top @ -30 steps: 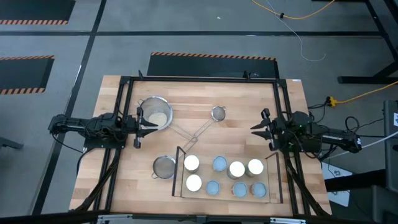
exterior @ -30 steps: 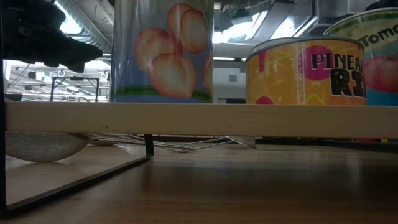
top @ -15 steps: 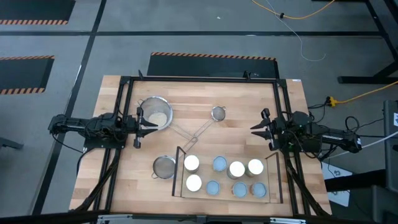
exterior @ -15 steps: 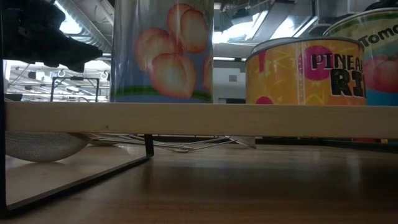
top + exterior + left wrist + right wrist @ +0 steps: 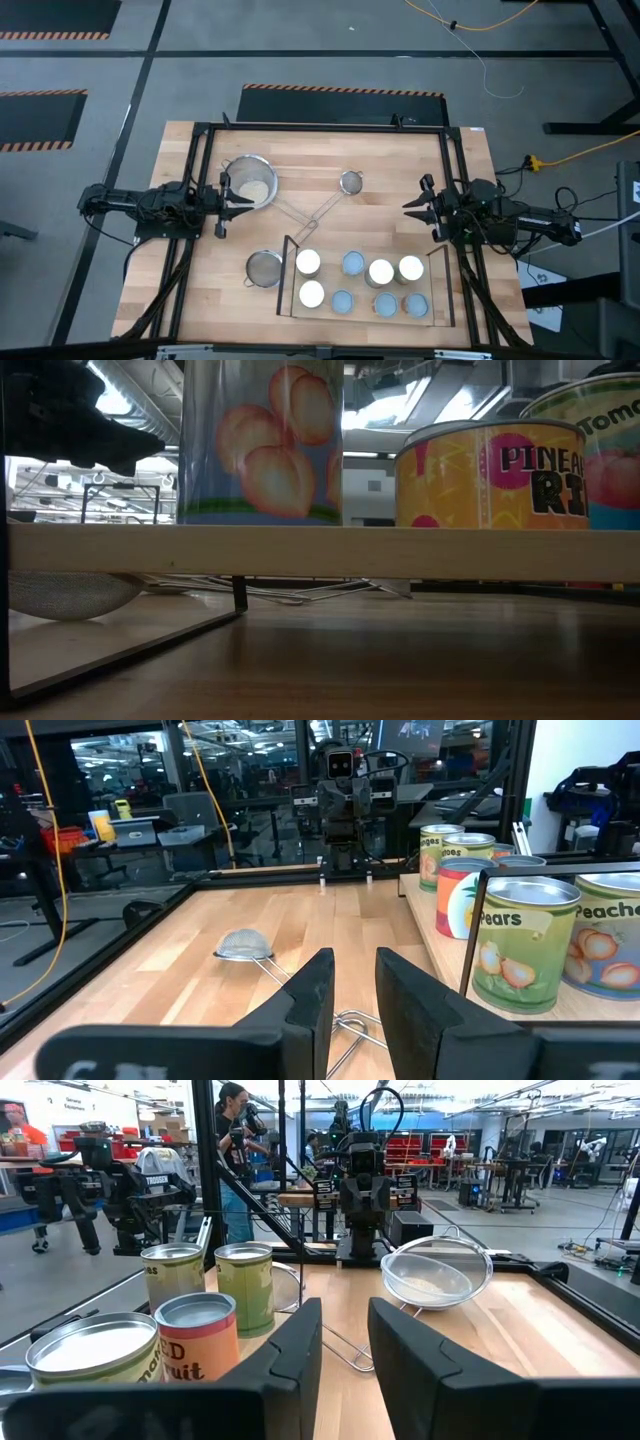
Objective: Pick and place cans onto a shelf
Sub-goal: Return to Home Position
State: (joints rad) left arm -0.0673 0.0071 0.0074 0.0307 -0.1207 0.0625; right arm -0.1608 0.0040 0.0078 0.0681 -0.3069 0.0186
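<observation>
**On the shelf: cans seated, both grippers empty**

High view. At 6 o'clock on the table (image 5: 380,150), the shelf (image 5: 330,280) is seen with the cans (image 5: 380,272) stood upright on it in two rows. The left gripper (image 5: 238,205) is held at 9 o'clock and the right gripper (image 5: 410,207) at 3 o'clock, both well apart from the shelf. A large strainer (image 5: 250,180) is noted at 10 o'clock. A small strainer (image 5: 352,182) lies just to 12 o'clock of centre, and a mid-sized strainer (image 5: 264,268) at 7 o'clock, just beside the shelf's left rail.

Low view. The shelf board's edge is seen level across the frame. A peach-labelled can (image 5: 262,440), a pineapple-labelled can (image 5: 480,470) and a tomato-labelled can (image 5: 600,460) are stood on it.

Left wrist view. The left gripper's fingers (image 5: 312,1000) are parted by a narrow gap and nothing is held. A can marked Pears (image 5: 520,945) is seen on the shelf off to one side.

Right wrist view. The right gripper's fingers (image 5: 295,1360) are likewise narrowly parted, with nothing between them. Cans are seen to one side, the large strainer ahead, and a person (image 5: 235,1120) beyond the table.
</observation>
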